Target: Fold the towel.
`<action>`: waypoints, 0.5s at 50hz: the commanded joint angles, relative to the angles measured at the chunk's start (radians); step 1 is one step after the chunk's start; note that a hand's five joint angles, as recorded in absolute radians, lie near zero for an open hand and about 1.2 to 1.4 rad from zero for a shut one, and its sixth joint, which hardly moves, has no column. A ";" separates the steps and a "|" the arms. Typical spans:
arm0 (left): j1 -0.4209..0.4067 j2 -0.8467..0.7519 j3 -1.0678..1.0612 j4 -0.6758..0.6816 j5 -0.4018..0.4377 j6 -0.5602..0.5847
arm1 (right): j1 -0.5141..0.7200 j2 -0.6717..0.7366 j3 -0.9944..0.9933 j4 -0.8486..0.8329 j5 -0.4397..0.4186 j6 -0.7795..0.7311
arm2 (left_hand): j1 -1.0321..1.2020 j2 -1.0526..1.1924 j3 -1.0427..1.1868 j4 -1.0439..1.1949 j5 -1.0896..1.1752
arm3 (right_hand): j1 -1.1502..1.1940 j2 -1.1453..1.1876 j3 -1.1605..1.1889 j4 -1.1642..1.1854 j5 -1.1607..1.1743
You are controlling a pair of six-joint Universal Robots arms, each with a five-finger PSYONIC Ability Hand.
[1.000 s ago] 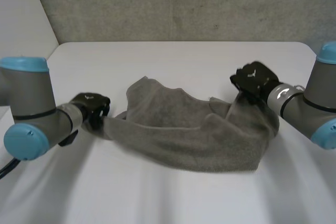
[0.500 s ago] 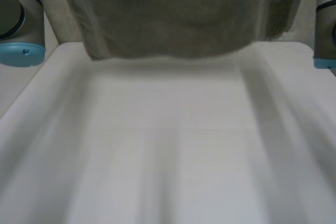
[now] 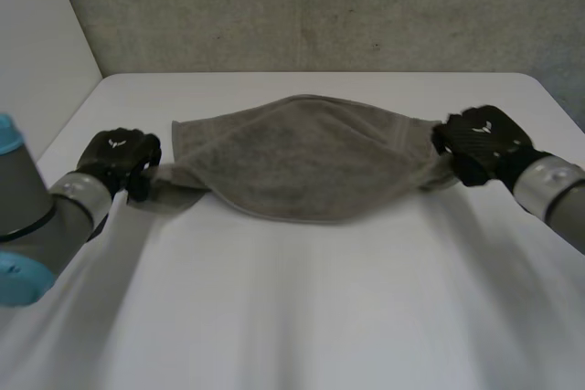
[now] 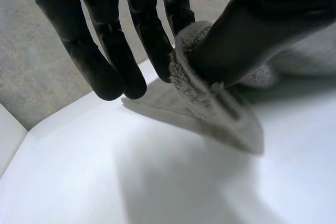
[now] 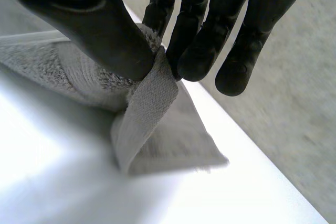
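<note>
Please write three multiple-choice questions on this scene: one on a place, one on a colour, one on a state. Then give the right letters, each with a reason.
1. Where is the towel?
A) spread on the white table between the left hand and the right hand
B) hanging off the table's edge
C) bunched under one arm

2. What colour is the towel?
A) blue
B) grey
C) red

3. What does the left hand do?
A) rests open beside the towel
B) pinches a towel corner
C) presses flat on its middle

1 A: the head view shows it spread between them.
2 B: grey in every view.
3 B: its wrist view shows it pinching the corner.
</note>
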 commanded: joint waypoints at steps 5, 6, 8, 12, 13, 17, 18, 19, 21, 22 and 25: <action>0.076 0.233 -0.120 -0.005 0.082 0.064 | -0.129 -0.256 0.127 0.014 -0.003 0.082 | -0.059 -0.115 -0.149 -0.127 -0.266 | 0.069 0.083 0.052 0.054 0.059; 0.082 0.265 -0.123 -0.010 0.083 0.055 | -0.149 -0.289 0.132 0.023 -0.003 0.113 | -0.059 -0.115 -0.149 -0.127 -0.266 | 0.069 0.083 0.052 0.054 0.059; 0.085 0.297 -0.124 -0.012 0.085 0.046 | -0.172 -0.320 0.133 0.038 -0.006 0.138 | -0.059 -0.115 -0.149 -0.127 -0.266 | 0.069 0.083 0.052 0.054 0.059; 0.084 0.377 -0.126 -0.012 0.092 0.028 | -0.235 -0.406 0.130 0.101 -0.018 0.171 | -0.059 -0.115 -0.149 -0.127 -0.266 | 0.069 0.083 0.052 0.054 0.059; 0.084 0.377 -0.126 -0.012 0.092 0.028 | -0.235 -0.406 0.130 0.101 -0.018 0.171 | -0.059 -0.115 -0.149 -0.127 -0.266 | 0.069 0.083 0.052 0.054 0.059; 0.073 0.420 -0.128 -0.010 0.126 0.032 | -0.256 -0.447 0.116 0.161 -0.033 0.168 | -0.059 -0.115 -0.149 -0.127 -0.266 | 0.069 0.083 0.052 0.054 0.059; 0.072 0.426 -0.129 -0.012 0.140 0.035 | -0.261 -0.449 0.109 0.185 -0.035 0.167 | -0.059 -0.115 -0.149 -0.127 -0.266 | 0.069 0.083 0.052 0.054 0.059; 0.072 0.426 -0.129 -0.012 0.140 0.035 | -0.261 -0.449 0.109 0.185 -0.035 0.167 | -0.059 -0.115 -0.149 -0.127 -0.266 | 0.069 0.083 0.052 0.054 0.059; 0.070 0.425 -0.131 -0.015 0.166 0.038 | -0.272 -0.452 0.095 0.231 -0.039 0.161 | -0.059 -0.115 -0.149 -0.127 -0.266 | 0.069 0.083 0.052 0.054 0.059; 0.070 0.425 -0.131 -0.015 0.166 0.038 | -0.272 -0.452 0.095 0.231 -0.039 0.161 | -0.059 -0.115 -0.149 -0.127 -0.266 | 0.069 0.083 0.052 0.054 0.059; 0.070 0.410 -0.129 -0.028 0.181 0.038 | -0.279 -0.449 0.090 0.251 -0.041 0.142 | -0.059 -0.115 -0.149 -0.127 -0.266 | 0.069 0.083 0.052 0.054 0.059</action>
